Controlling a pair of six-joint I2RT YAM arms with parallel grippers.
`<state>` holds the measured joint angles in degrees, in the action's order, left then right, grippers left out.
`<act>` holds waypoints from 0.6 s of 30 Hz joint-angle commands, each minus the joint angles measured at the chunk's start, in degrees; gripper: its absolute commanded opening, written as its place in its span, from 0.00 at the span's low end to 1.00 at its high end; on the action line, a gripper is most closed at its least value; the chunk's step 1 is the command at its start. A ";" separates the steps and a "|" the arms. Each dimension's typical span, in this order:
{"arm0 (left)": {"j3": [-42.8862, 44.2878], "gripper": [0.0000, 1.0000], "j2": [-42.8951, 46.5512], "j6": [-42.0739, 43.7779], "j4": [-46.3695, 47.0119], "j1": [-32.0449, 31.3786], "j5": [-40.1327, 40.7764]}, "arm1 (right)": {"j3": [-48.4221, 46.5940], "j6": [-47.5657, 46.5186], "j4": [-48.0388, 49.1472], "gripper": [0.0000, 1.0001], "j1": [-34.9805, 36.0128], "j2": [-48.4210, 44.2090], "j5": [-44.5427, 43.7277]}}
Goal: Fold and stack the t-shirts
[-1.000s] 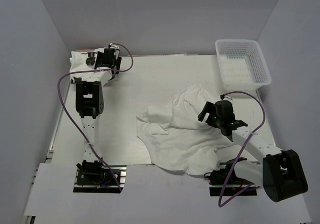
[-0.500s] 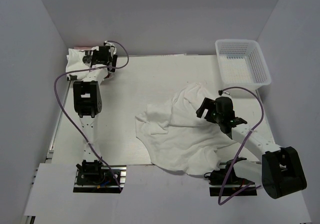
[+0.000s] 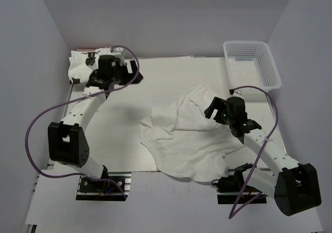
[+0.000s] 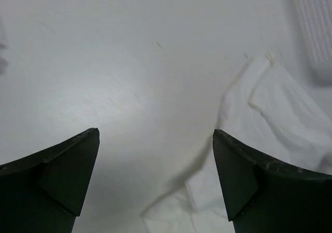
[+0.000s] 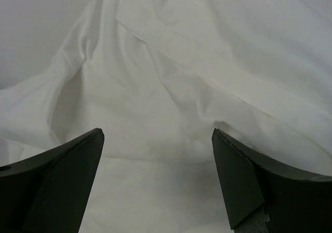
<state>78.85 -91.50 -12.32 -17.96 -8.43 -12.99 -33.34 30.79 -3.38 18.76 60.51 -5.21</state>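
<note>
**White shirt next**

With the folded stack point(image 3: 79, 65) set in the far-left corner, the left gripper point(image 4: 155, 135) has swung away toward the crumpled t-shirt point(image 3: 181, 139) at mid-table, where the right gripper point(image 5: 157, 134) hovers. Both jaws gape wide, holding nothing; a fresh fold looks due.

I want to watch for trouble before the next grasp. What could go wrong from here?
1. The crumpled t-shirt lies in overlapping layers under the open right gripper; a pinch may take several layers, spoiling the fold.
2. Its near hem lies by the right arm's base and might snag there.
3. The left arm's purple cable loops wide beyond the table's left edge and could catch.
</note>
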 commanded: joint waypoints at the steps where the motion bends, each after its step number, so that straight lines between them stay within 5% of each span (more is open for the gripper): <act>1: -13.67 1.00 2.46 -10.61 0.64 -5.27 -7.48 | -2.17 1.73 -8.65 0.90 -0.13 -2.32 -4.96; 4: -22.32 1.00 3.97 -13.52 2.06 -11.33 -12.13 | -0.24 2.70 -7.28 0.90 -0.39 -5.48 -4.21; 12: -33.76 1.00 11.70 -20.02 3.27 -23.20 -6.44 | 3.81 1.82 -4.44 0.90 -0.31 -6.99 2.13; 18: -30.97 1.00 -0.48 -23.72 2.15 -25.15 4.01 | 5.21 2.00 -4.27 0.90 -0.39 -7.33 3.54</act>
<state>44.99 -86.37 -33.12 -15.70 -32.97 -15.42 -28.99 32.77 -8.99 18.61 54.08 -3.16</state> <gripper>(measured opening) 0.997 0.904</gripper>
